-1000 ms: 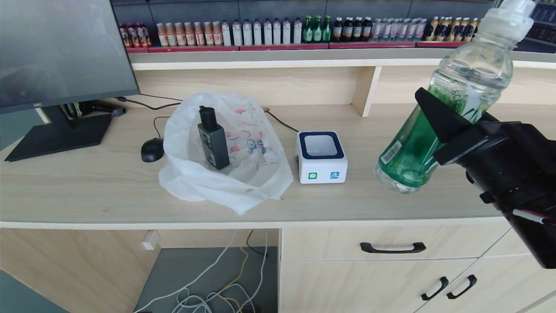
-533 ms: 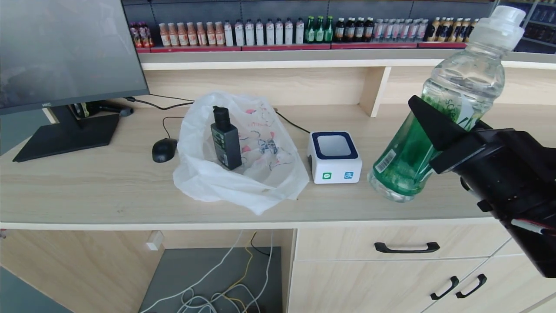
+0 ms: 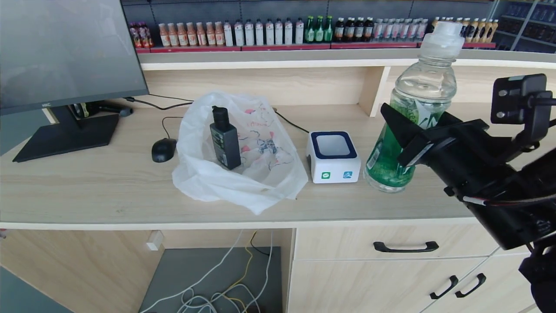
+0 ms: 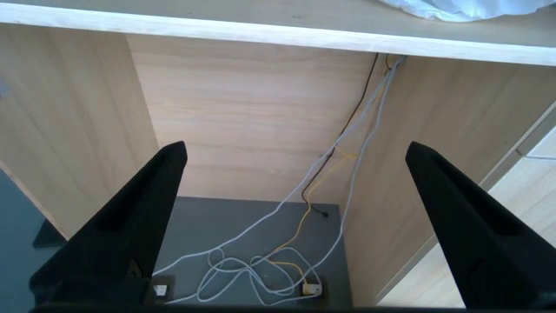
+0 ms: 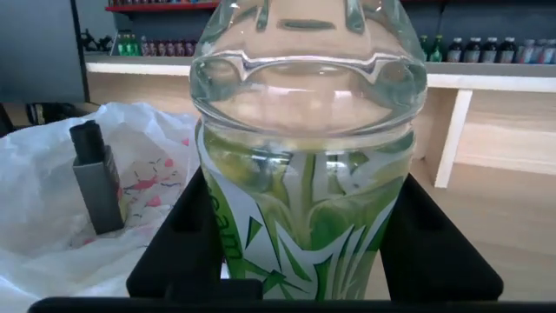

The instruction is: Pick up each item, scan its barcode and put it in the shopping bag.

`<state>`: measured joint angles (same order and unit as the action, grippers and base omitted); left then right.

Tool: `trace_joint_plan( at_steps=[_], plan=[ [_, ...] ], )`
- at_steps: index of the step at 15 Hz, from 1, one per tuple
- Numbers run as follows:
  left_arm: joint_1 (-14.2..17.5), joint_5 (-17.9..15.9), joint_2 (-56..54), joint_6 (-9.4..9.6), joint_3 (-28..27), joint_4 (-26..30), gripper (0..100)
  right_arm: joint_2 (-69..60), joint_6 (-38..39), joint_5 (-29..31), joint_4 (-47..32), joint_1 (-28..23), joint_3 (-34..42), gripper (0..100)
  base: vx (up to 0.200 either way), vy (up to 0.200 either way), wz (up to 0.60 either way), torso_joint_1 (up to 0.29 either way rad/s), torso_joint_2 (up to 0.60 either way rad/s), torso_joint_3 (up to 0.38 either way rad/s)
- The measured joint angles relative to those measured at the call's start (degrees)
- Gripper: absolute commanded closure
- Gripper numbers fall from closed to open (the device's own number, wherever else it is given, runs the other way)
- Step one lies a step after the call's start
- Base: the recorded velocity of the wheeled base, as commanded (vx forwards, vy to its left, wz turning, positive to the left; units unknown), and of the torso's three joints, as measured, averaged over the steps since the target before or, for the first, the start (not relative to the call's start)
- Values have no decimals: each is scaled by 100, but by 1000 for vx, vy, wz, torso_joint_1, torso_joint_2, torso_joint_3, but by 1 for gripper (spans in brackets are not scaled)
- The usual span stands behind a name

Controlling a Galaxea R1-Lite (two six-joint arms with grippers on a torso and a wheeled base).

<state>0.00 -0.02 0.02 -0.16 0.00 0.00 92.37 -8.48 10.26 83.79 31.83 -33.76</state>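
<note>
My right gripper [image 3: 412,139] is shut on a clear bottle with a green label and white cap [image 3: 410,117], held nearly upright just right of the white barcode scanner [image 3: 333,157] on the counter. Up close, the bottle [image 5: 308,174] sits between the black fingers [image 5: 434,252]. A white plastic shopping bag [image 3: 236,152] lies open left of the scanner, with a dark grey pump bottle [image 3: 224,139] standing in it; that pump bottle [image 5: 95,183] and bag [image 5: 52,226] lie left of the held bottle. My left gripper [image 4: 295,226] is open in front of the counter edge, over cables on the floor.
A monitor [image 3: 65,48] on its stand and a black mouse [image 3: 163,150] occupy the counter's left. A wooden divider [image 3: 373,89] and raised shelf stand behind the scanner. Drawers with black handles [image 3: 405,248] sit below the counter at right. Loose cables [image 4: 278,261] lie underneath.
The right gripper has carried the bottle left and down toward the scanner and tipped it nearly upright. The head view shifted slightly between the first two frames.
</note>
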Motion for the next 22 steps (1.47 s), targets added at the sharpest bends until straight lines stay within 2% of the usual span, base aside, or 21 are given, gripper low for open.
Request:
trace_joint_plan(
  at_steps=[5,8,12,17,19,22],
  plan=[
    [0,2,-2,0,0,0,0,79,-1084,7,-1015,-35,-1130,100,0,0,0,0,0,0],
    [0,2,0,0,0,0,0,99,-1469,2,-1235,-41,-1470,100,0,0,0,0,0,0],
    [0,2,0,0,0,0,0,145,-2241,-74,-2029,-38,-2131,100,0,0,0,0,0,0],
    [0,2,0,0,0,0,0,361,-3339,-874,-2949,30,-3127,100,0,0,0,0,0,0],
    [-2,2,-2,0,0,0,0,413,-3558,-1056,-3103,39,-3289,100,0,0,0,0,0,0],
    [-2,2,0,0,0,0,0,429,-4016,-1754,-3674,39,-3357,100,0,0,0,0,0,0]
  ],
)
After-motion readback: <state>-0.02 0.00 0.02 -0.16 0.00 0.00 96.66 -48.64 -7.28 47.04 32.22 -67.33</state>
